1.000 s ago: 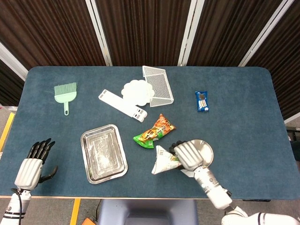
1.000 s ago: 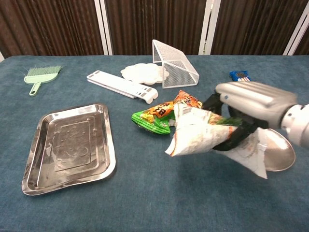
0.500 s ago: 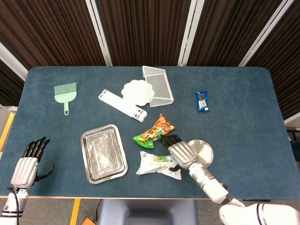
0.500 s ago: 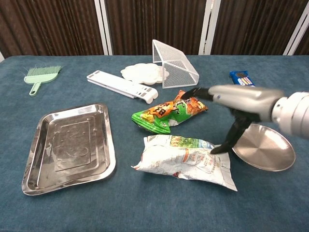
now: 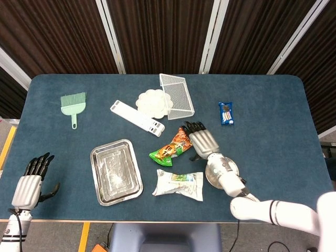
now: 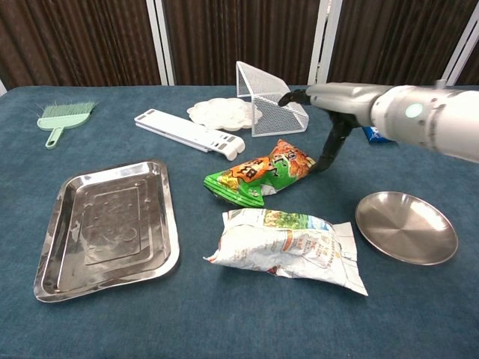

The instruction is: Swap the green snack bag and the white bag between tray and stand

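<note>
The green snack bag [image 5: 171, 148] [image 6: 257, 177], orange at one end, lies on the table between the steel tray [image 5: 116, 172] [image 6: 105, 224] and the round metal stand [image 5: 231, 164] [image 6: 406, 226]. Flat on the cloth in front of it lies the white bag [image 5: 180, 184] [image 6: 287, 244], touching neither tray nor stand. My right hand [image 5: 201, 140] [image 6: 341, 100] hovers just right of the green bag's orange end, fingers spread and pointing mostly forward, holding nothing. The left hand [image 5: 31, 181] hovers open at the table's near left corner. Tray and stand hold nothing.
A white wire basket [image 5: 177, 94] [image 6: 270, 97] lies on its side at the back beside a white scalloped plate [image 5: 154, 102] and a long white strip [image 5: 137, 117]. A green brush [image 5: 73, 104] sits far left and a blue snack pack [image 5: 226, 113] far right.
My right hand let go of the white bag, which now lies flat on the table. It then moved away from me to the green bag. The left hand drifted slightly to the left.
</note>
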Robot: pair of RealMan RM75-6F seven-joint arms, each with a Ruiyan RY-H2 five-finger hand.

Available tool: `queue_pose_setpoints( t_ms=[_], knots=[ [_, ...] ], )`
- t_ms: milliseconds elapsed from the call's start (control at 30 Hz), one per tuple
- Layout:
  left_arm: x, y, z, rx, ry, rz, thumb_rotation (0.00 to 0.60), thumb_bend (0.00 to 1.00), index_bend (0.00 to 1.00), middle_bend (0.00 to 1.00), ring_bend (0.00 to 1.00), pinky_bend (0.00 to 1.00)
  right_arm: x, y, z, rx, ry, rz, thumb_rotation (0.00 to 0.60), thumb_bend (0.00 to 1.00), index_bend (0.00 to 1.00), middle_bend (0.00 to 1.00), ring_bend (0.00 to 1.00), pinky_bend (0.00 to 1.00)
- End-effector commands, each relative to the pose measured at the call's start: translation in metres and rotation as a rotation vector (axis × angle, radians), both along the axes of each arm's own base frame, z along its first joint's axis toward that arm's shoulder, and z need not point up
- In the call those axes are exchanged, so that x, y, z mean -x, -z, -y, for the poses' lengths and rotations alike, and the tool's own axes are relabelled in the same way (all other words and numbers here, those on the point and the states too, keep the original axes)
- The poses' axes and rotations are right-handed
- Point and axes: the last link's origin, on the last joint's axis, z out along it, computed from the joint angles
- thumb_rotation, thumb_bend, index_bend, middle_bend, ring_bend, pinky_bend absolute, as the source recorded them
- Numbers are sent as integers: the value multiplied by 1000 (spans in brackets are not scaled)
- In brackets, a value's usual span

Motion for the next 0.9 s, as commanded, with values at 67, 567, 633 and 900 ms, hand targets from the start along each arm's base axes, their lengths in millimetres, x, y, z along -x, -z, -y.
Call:
queue_pose_setpoints(
  t_ms=[67, 567, 633, 900],
  knots=[
    [2, -1, -3, -14, -1, -3, 600, 371, 0, 0, 0, 1, -19, 47, 12, -36, -1, -98, 600, 208, 0, 0, 0, 0],
    [10, -1, -8, -17, -12, -25, 600, 373, 0, 0, 0, 0, -6, 77, 19, 70, -27, -79, 600, 275, 822, 634, 630, 785],
    [10, -1, -7, -19, -11, -23, 600, 374, 0, 0, 0, 0, -6, 75, 19, 81, -30, -68, 600, 280, 843, 652, 645, 794],
    [5, -3, -3, -23, 9, -20, 600, 376, 0, 0, 0, 0, -1, 19, 16, 168, -53, 22, 600, 292, 883, 685, 662, 818]
  ],
)
